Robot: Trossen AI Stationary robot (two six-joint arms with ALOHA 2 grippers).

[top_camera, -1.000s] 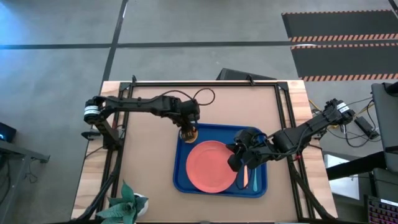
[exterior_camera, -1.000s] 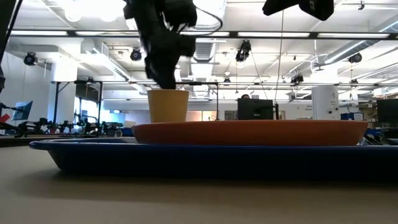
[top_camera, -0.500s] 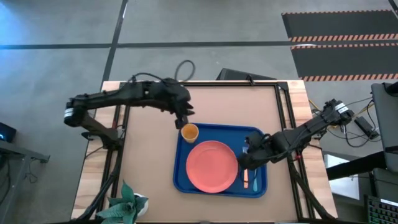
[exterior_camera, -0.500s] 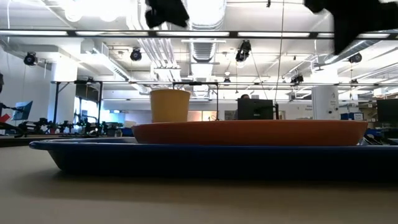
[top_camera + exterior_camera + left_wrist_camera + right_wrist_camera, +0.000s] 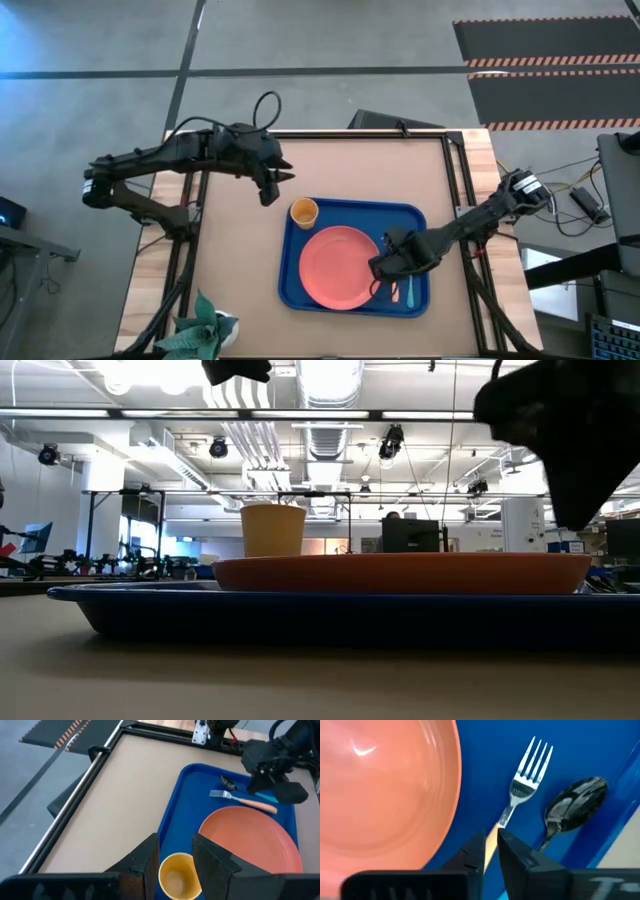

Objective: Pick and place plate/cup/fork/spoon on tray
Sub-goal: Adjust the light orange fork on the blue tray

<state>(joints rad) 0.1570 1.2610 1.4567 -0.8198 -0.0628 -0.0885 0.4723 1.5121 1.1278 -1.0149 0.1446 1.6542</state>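
The blue tray (image 5: 350, 207) lies on the table's right half. On it are the coral-pink plate (image 5: 340, 267), the orange-yellow cup (image 5: 304, 211) upright at its far left corner, the fork (image 5: 530, 770) and the teal-handled spoon (image 5: 575, 802) side by side at its right. My left gripper (image 5: 275, 188) is open and empty, high above the table, left of the cup. My right gripper (image 5: 378, 268) hangs low over the fork, its fingers (image 5: 475, 850) narrowly apart, with the peach handle (image 5: 492, 839) showing between them. My right gripper points down at the fork handle's tine end (image 5: 492, 839), its two fingers on either side of it. The fork lies flat on the tray. Whether the fingers touch it I cannot tell.
A potted plant (image 5: 205, 330) stands at the table's near left corner. Black frame rails (image 5: 190, 250) run along the table's sides. Bare tabletop (image 5: 235, 250) lies left of the tray.
My left gripper has left the cup, risen and drawn back toward the table's far left; the cup stays upright on the tray. My right gripper has come down and a little toward the near edge, over the fork, which has not moved.
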